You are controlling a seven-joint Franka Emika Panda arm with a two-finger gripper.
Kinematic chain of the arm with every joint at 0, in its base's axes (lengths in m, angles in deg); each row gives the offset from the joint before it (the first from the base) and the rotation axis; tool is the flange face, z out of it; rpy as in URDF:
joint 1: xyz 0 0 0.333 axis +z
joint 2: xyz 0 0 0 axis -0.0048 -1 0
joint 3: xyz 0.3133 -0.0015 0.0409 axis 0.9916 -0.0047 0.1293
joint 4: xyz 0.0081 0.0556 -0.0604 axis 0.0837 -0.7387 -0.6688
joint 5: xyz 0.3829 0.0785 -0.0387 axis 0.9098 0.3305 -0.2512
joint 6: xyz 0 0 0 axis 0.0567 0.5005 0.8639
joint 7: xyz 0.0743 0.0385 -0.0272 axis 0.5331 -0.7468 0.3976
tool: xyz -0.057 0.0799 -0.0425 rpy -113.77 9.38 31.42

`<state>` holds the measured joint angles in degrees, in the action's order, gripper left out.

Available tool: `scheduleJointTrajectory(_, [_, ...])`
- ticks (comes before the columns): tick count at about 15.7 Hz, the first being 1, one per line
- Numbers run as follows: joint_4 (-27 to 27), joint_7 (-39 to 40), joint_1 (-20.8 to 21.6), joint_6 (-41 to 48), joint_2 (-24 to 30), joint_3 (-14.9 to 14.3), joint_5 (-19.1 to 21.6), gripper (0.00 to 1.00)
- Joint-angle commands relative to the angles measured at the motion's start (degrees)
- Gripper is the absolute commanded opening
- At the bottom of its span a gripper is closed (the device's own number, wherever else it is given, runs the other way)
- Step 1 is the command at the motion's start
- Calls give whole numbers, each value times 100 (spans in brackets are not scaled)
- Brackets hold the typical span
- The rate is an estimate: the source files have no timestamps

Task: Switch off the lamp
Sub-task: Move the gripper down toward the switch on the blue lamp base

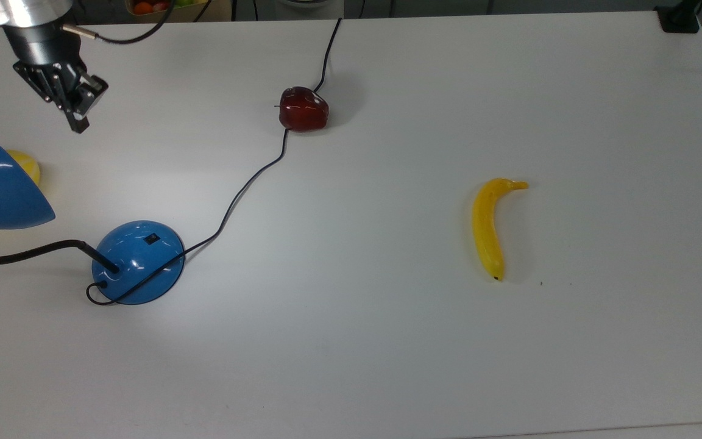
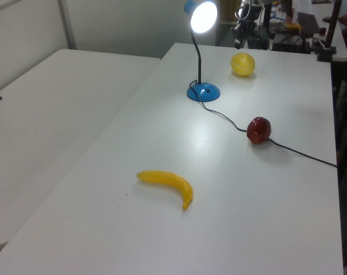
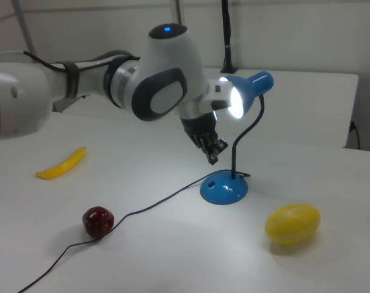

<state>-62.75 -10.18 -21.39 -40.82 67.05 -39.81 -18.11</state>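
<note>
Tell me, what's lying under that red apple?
The lamp's black cord runs up to the red apple and comes out the far side, so it passes beneath or against it; that stretch is hidden.

Bright even room light, lit glossy blue desk lamp [image 3: 238,116] glaring white in its shade, bright pool on white desk [image 1: 387,341], soft shadows, sharp focus.

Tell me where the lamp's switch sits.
In the top view, the switch sits atop the lamp base's upper-right part, beside the cord.
</note>
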Motion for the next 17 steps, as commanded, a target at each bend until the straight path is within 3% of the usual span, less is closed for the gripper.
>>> scheduleJointTrajectory(1, [-38,-559,5,-535,-337,-5,-225,0])
scheduleJointTrajectory(7, [-38,-2272,268,-1107,-900,-5,-1183,0])
scheduleJointTrajectory(14, [-38,-3363,602,-1309,-1252,3,-1798,0])
scheduleJointTrajectory(17, [-47,-3566,725,-1468,-1252,4,-1817,0])
